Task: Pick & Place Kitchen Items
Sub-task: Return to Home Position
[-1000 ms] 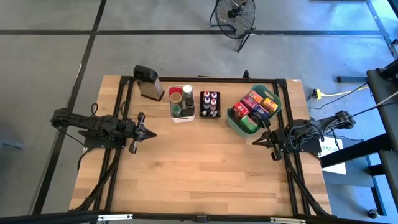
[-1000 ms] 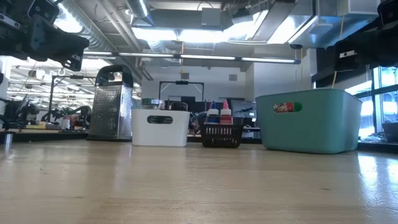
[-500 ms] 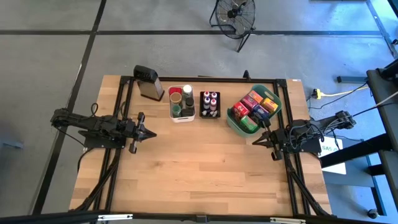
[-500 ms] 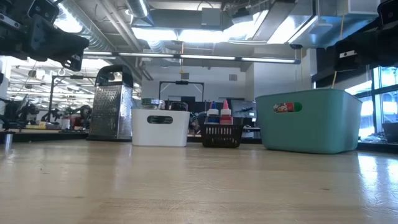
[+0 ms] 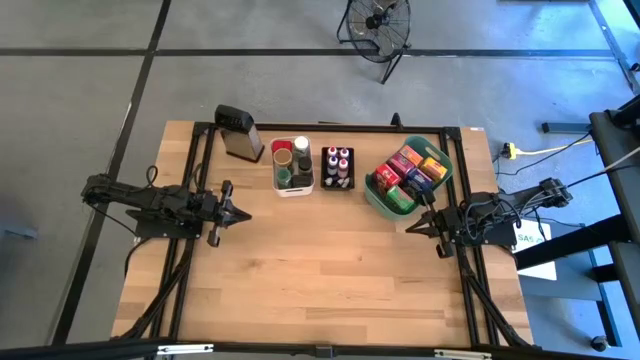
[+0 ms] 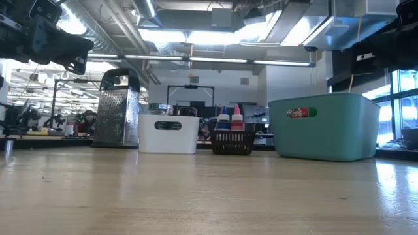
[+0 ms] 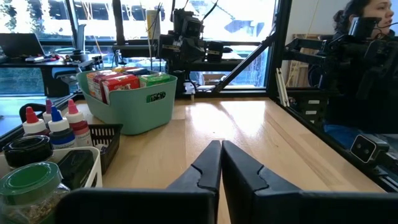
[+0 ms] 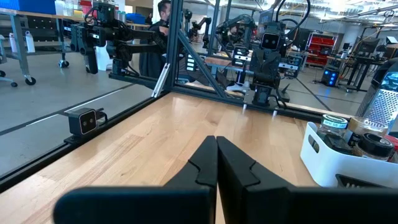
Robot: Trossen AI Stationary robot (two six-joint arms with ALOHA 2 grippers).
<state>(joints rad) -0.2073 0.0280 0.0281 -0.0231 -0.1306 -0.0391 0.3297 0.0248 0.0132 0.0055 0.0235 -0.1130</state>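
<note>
The kitchen items sit in three containers along the table's far side. Colourful boxes (image 5: 408, 172) fill the teal basket (image 5: 437, 187). Little capped bottles (image 5: 337, 164) stand in the black tray (image 6: 233, 140). Round jars (image 5: 291, 160) fill the white bin (image 6: 168, 134). My left gripper (image 5: 243, 213) hovers shut over the table's left half, pointing right, with its fingertips together in the left wrist view (image 7: 221, 144). My right gripper (image 5: 410, 226) hovers shut near the basket's near side, pointing left, with its fingertips likewise together (image 8: 216, 140). Neither touches anything.
A metal box grater (image 5: 240, 132) with a black handle stands at the far left corner beside the white bin. A black frame rims the table. Bare wood lies between the grippers and toward the near edge. People (image 7: 373, 37) are in the room beyond the table.
</note>
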